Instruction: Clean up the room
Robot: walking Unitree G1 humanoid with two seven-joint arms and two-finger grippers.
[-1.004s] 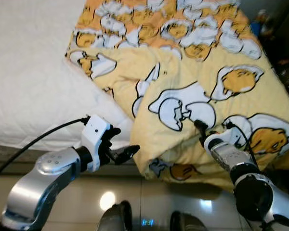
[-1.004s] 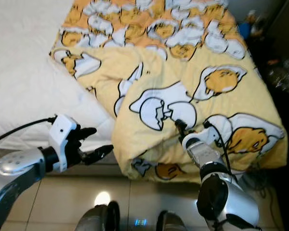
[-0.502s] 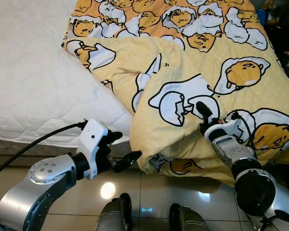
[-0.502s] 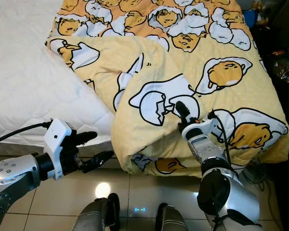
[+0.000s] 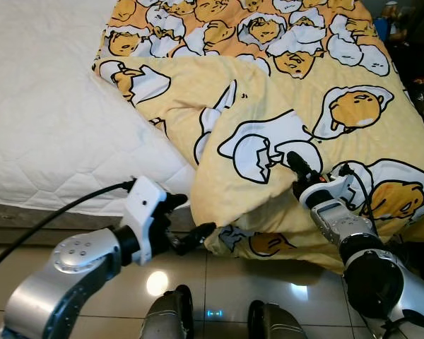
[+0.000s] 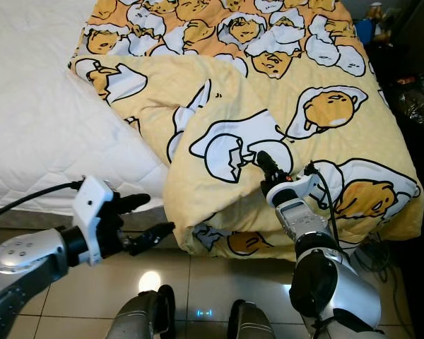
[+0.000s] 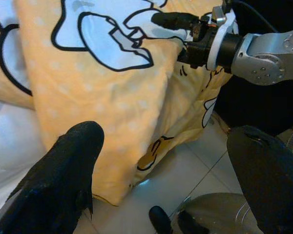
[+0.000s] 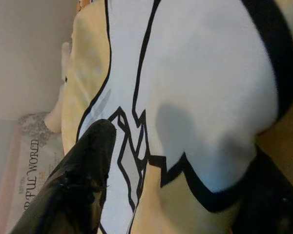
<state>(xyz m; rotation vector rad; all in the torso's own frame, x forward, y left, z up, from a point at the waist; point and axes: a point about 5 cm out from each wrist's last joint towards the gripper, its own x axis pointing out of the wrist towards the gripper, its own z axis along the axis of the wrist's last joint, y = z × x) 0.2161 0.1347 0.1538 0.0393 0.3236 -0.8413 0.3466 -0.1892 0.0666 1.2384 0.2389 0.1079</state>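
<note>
A yellow quilt [image 5: 268, 92] printed with egg cartoons lies rumpled on the bed, folded back on itself, its lower edge hanging over the foot of the mattress. My left gripper [image 5: 198, 214] is open just left of the quilt's hanging corner [image 5: 222, 236], level with the bed edge and almost touching it. In the left wrist view that gripper [image 7: 166, 141] faces the yellow fold [image 7: 112, 97] with both fingers spread. My right gripper [image 5: 297, 173] rests on the quilt near a white egg print. Its fingers [image 8: 83, 165] stand apart with a bulge of quilt [image 8: 200, 87] between them.
Bare white quilted mattress [image 5: 42, 106] takes up the bed's left half. Glossy tiled floor [image 5: 219, 282] runs below the bed, with my feet at the bottom edge. Dark clutter [image 6: 410, 92] stands to the right of the bed. A black cable [image 5: 56, 215] trails from my left wrist.
The camera tilted down toward the foot of the bed after the oldest frame. My left gripper has moved right, closing on the quilt's hanging corner. The right gripper stays on the quilt.
</note>
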